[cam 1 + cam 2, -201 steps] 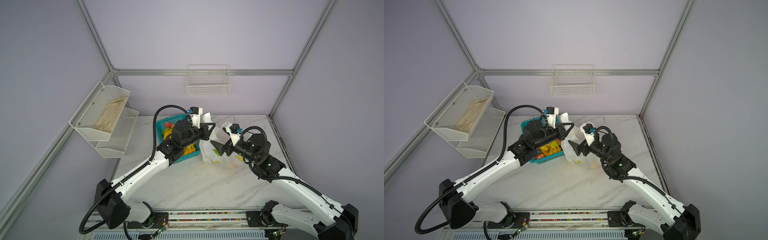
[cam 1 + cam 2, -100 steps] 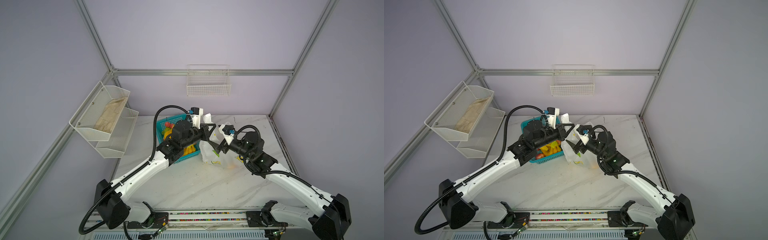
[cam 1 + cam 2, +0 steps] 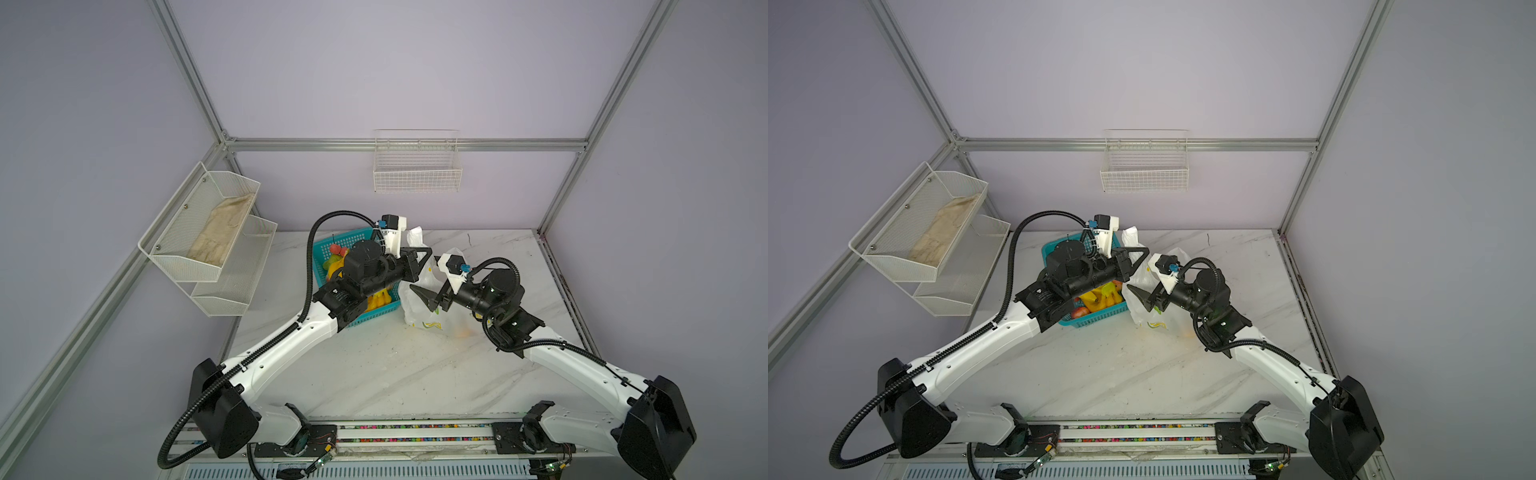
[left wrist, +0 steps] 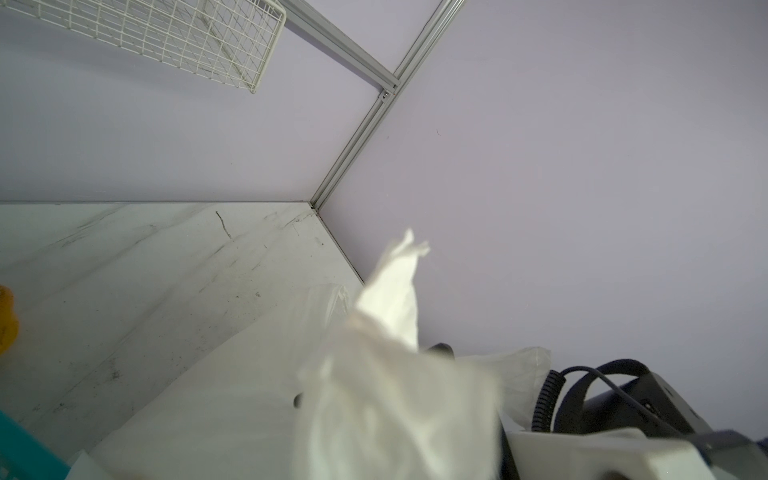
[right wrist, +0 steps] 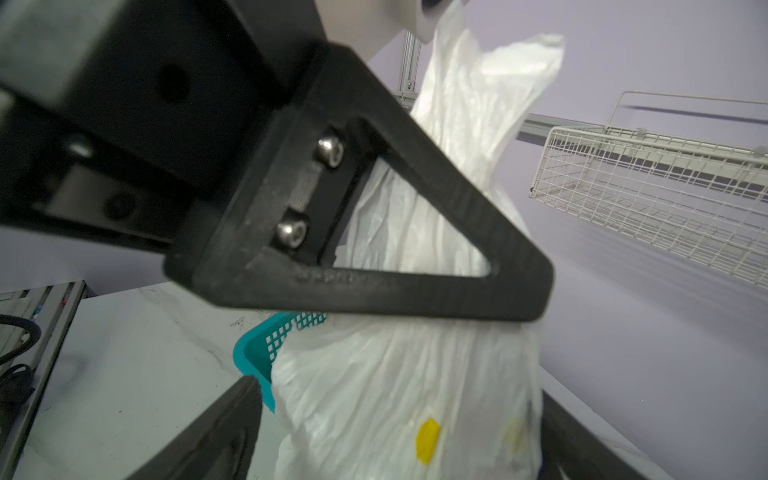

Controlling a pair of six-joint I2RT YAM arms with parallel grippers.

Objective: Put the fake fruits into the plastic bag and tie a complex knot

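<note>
The white plastic bag (image 3: pixel 432 322) (image 3: pixel 1154 320) stands on the marble table, right of the teal basket (image 3: pixel 332 245). My left gripper (image 3: pixel 426 255) (image 3: pixel 1144 254) is shut on the bag's bunched handle strip (image 4: pixel 399 282) and holds it up. The right gripper (image 3: pixel 430 293) (image 5: pixel 399 419) is open, with one finger on each side of the bag's body (image 5: pixel 407 390). Fake fruits, yellow bananas (image 3: pixel 378 299) (image 3: pixel 1100 299) and red and green ones (image 3: pixel 336 255), lie in the basket. An orange tint (image 3: pixel 461 332) shows through the bag. The knot is out of view.
A white wire basket (image 3: pixel 417 174) hangs on the back wall. On the left wall is a two-tier mesh shelf (image 3: pixel 232 286) holding a beige cloth (image 3: pixel 220 232). Metal frame posts mark the corners of the table.
My right gripper has moved left, up to the bag, and its fingers now straddle the bag. The left gripper still holds the handle up in the same place.
</note>
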